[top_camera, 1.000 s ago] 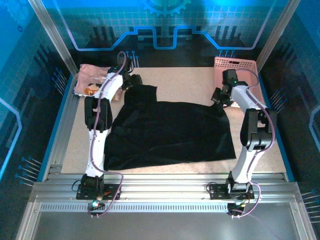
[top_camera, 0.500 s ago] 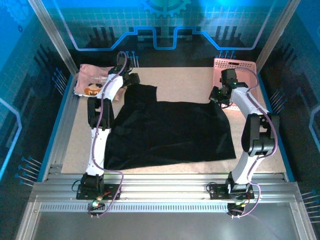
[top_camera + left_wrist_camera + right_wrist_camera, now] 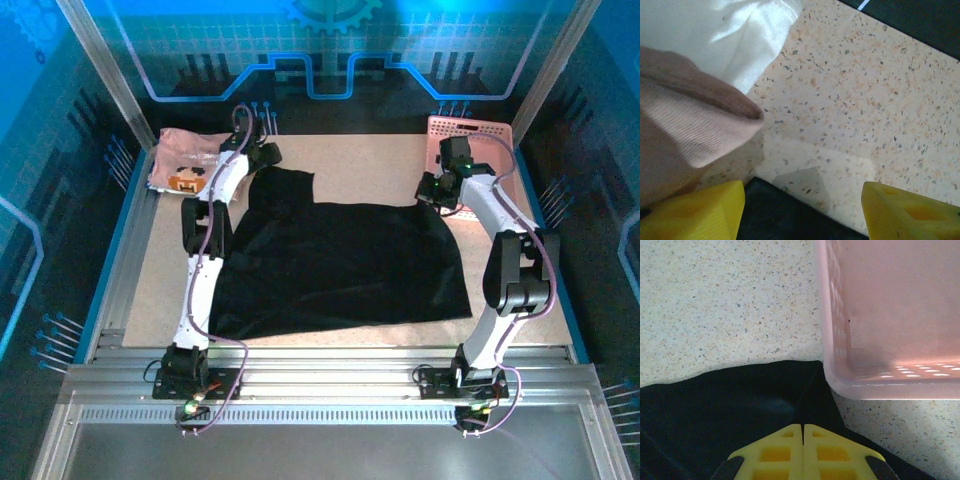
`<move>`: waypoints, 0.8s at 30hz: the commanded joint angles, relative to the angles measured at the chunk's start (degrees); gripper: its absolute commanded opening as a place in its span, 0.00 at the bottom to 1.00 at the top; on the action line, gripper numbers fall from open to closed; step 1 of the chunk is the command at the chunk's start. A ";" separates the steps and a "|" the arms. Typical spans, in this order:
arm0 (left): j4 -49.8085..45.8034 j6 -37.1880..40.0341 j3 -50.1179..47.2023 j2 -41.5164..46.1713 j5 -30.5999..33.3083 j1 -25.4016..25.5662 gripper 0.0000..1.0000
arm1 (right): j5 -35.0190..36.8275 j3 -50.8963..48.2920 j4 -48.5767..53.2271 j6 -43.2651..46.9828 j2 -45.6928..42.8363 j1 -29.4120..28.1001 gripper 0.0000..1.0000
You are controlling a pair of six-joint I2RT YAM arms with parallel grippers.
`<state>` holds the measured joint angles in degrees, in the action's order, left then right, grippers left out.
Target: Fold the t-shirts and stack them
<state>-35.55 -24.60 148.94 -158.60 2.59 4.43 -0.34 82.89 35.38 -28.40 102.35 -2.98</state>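
Right jaws clenched on far right corner of black t-shirt (image 3: 340, 265), just beside pink basket (image 3: 840, 340). Left jaws released, spread wide over desk (image 3: 850, 100) at black t-shirt's far left edge. Black t-shirt spread flat mid-desk. Pink t-shirt (image 3: 180, 160) bunched at far left corner.

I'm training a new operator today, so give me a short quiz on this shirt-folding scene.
1. Fill in: the pink printed t-shirt lies at the far ____ corner of the table.
2. Which lies spread across the middle? A black t-shirt; B pink printed t-shirt; C pink mesh basket.
3. True or false: the right gripper stands wide open.
Key: 1 left; 2 A; 3 false, it is shut.
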 commanded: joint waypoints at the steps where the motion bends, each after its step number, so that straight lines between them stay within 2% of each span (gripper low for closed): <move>1: -6.91 -4.75 6.81 -4.81 -3.55 -0.82 0.64 | -1.76 3.33 1.74 0.35 -2.80 -0.75 0.00; 7: -13.80 -7.16 1.43 -2.69 -1.96 -0.82 0.60 | -2.91 7.15 3.53 1.01 -4.31 -0.63 0.00; 13: -18.68 -7.44 1.56 -2.44 0.89 -0.67 0.54 | -4.73 8.67 4.30 0.99 -5.18 1.08 0.00; 17: -21.60 -7.47 1.79 -2.57 1.69 -0.74 0.44 | -6.07 7.64 2.92 0.20 -6.06 2.47 0.00; 20: -23.28 -8.29 1.96 -3.26 0.73 -0.73 0.30 | -6.67 7.18 2.44 0.10 -6.11 2.98 0.00; 24: -24.68 -8.82 1.77 -3.67 -0.76 -0.65 0.17 | -7.30 6.53 1.90 0.02 -6.13 3.59 0.00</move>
<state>-48.86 -32.08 152.53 -159.63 3.68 3.62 -5.72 89.97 38.04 -28.25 98.04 -0.16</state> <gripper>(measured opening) 0.183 0.063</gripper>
